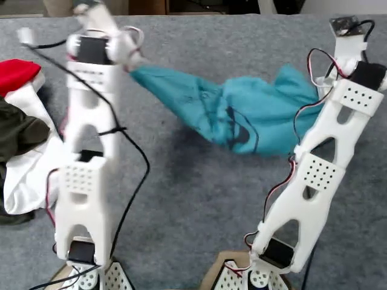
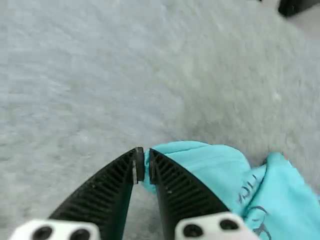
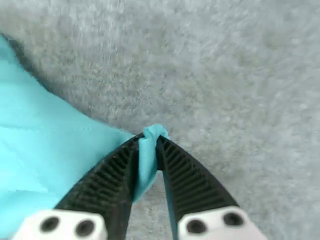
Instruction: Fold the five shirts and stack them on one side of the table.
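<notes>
Visibly rumpled, the teal shirt stretches between left pincer and right pincer, each gripping it.

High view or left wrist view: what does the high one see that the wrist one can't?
High view, not the left wrist view: the pile of clothes at the table's edge and the right arm. Left wrist view, not the high view: ribbed black fingers of the left gripper, shut on cloth. Both: the teal shirt on the grey table.
</notes>
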